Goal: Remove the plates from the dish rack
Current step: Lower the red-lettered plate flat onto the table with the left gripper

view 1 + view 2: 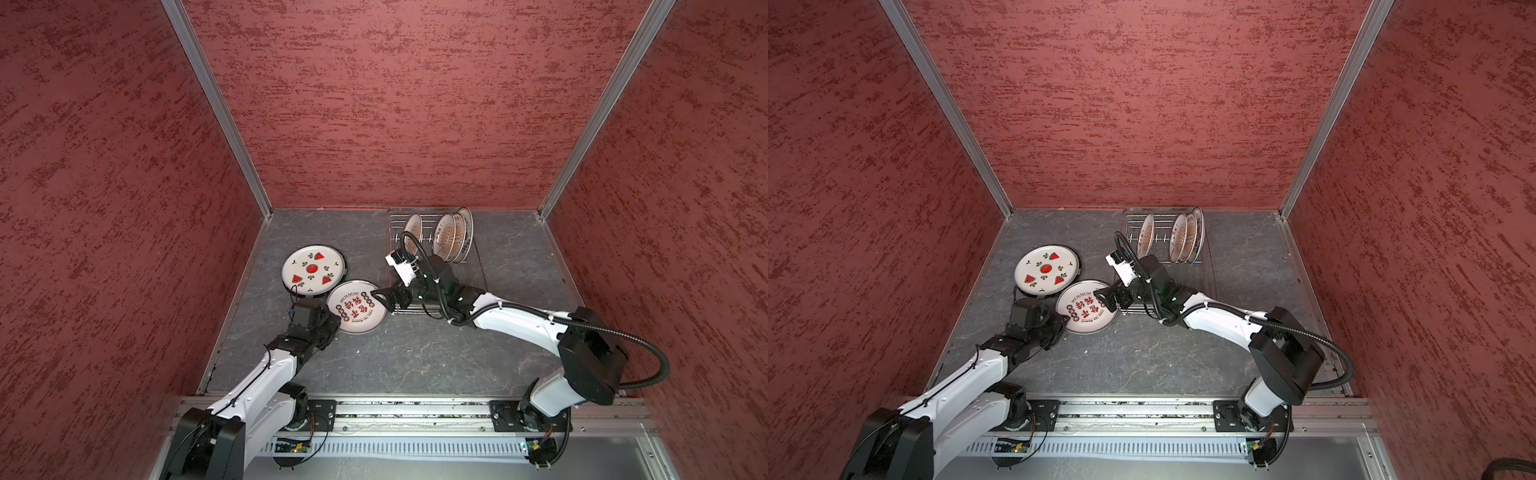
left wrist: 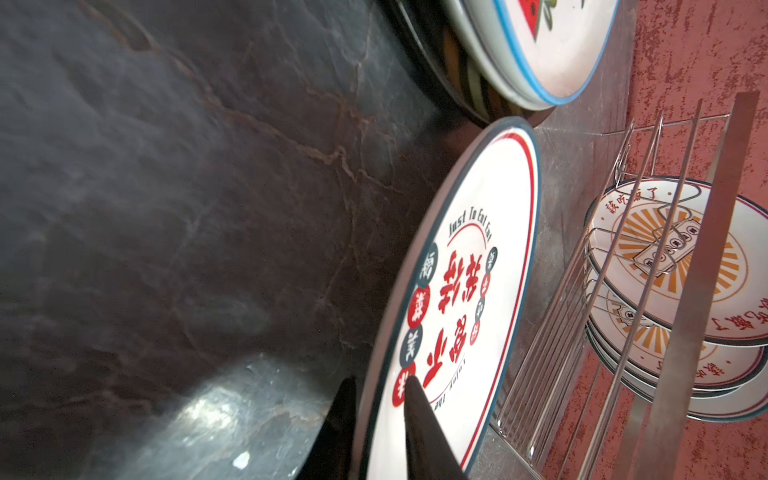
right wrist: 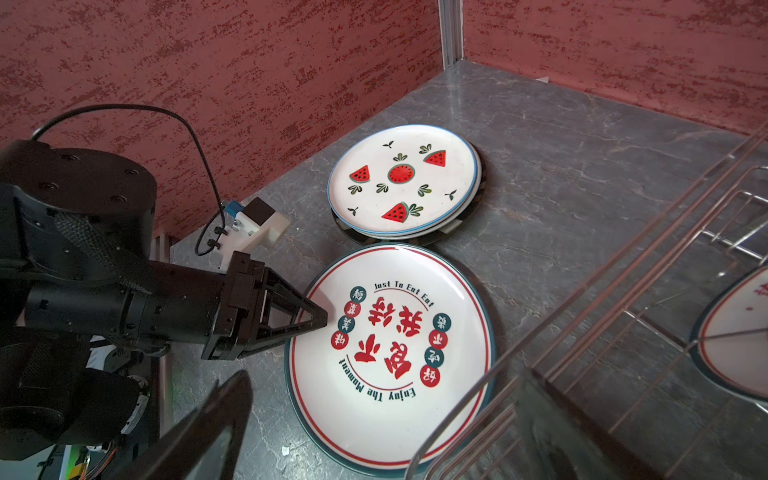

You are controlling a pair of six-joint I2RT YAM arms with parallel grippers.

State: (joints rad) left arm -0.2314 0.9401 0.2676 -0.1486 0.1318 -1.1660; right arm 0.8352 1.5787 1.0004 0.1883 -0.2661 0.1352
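A white plate with red characters (image 1: 356,306) (image 3: 390,353) lies on the grey table, left of the dish rack (image 1: 415,308) (image 1: 1133,216). My left gripper (image 1: 338,318) (image 2: 380,382) has one finger over and one under that plate's near-left rim; whether it still presses is unclear. My right gripper (image 1: 384,297) (image 3: 374,436) stands open at the plate's right edge, holding nothing. A watermelon plate (image 1: 312,269) (image 3: 403,183) tops a small stack behind it. In the rack, one sunburst plate (image 1: 413,230) stands alone upright and three more (image 1: 453,237) stand close together.
Red textured walls close in the table on three sides. The rack sits against the back wall, right of centre. The right arm's forearm crosses over the rack's near end. A metal rail with both arm bases runs along the front edge.
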